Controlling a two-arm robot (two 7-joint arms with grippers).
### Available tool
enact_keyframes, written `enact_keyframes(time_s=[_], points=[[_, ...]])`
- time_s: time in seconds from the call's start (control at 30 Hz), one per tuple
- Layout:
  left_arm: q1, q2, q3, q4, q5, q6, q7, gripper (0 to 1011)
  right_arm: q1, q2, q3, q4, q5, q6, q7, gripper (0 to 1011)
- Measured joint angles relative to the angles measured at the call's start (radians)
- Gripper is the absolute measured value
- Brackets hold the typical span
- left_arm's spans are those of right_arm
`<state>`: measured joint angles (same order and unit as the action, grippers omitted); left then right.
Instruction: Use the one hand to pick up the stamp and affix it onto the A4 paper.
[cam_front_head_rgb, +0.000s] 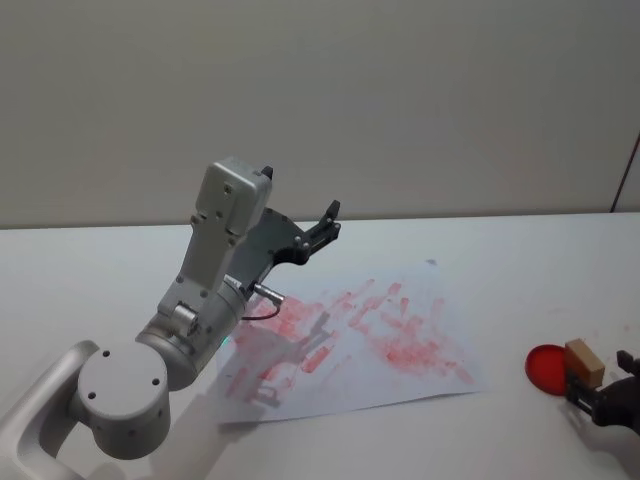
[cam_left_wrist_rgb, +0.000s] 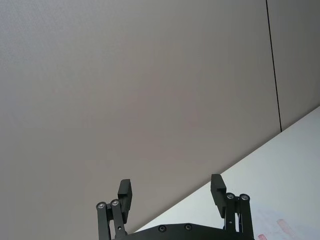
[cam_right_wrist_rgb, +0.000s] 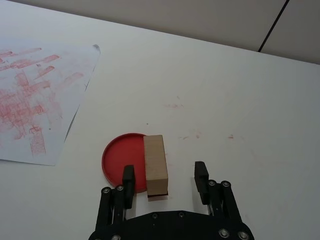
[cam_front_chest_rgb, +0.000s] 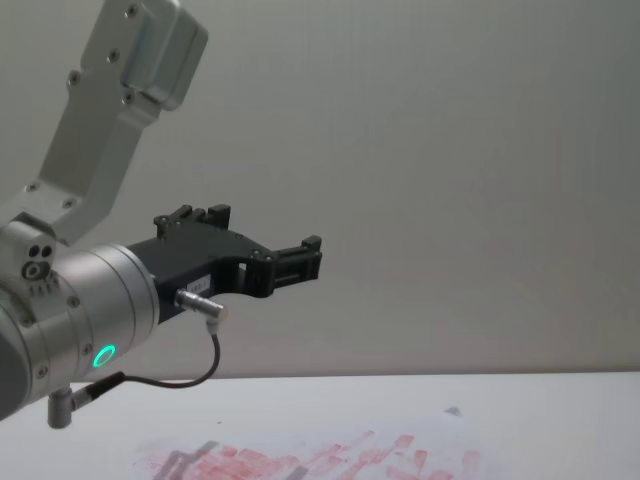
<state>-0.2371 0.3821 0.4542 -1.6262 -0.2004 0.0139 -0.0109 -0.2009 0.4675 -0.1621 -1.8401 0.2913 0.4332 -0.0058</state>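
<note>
A bare strip of surface (cam_right_wrist_rgb: 240, 100) is seen between the red ink pad (cam_right_wrist_rgb: 117, 160) and the A4 paper (cam_front_head_rgb: 400, 340). The sheet's right half is uncovered. Its left part is overhung by the left arm (cam_front_head_rgb: 215, 270), with the left hand (cam_front_head_rgb: 325, 225) held high above it. The stamp (cam_right_wrist_rgb: 155, 162) is flanked by the spread fingers of the right hand (cam_right_wrist_rgb: 165, 171), with a gap on one side.

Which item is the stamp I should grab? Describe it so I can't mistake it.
On the white table, look to the robot's right of the white paper sheet covered in red prints, where a flat round red pad lies. The small tan wooden block stands at that pad's edge, between the open fingers of the right gripper; nothing else there is wood-coloured.
</note>
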Motion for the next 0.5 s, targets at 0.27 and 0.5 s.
enact_keyframes(time_s=[0.27, 0.5], points=[[0.000, 0.000, 0.000, 0.000, 0.000, 0.000, 0.000, 1001, 0.003, -0.002, -0.001, 0.004, -0.005, 0.004, 0.003, 503], [0.000, 0.000, 0.000, 0.000, 0.000, 0.000, 0.000, 1001, 0.005, -0.003, -0.002, 0.006, -0.007, 0.006, 0.004, 280]])
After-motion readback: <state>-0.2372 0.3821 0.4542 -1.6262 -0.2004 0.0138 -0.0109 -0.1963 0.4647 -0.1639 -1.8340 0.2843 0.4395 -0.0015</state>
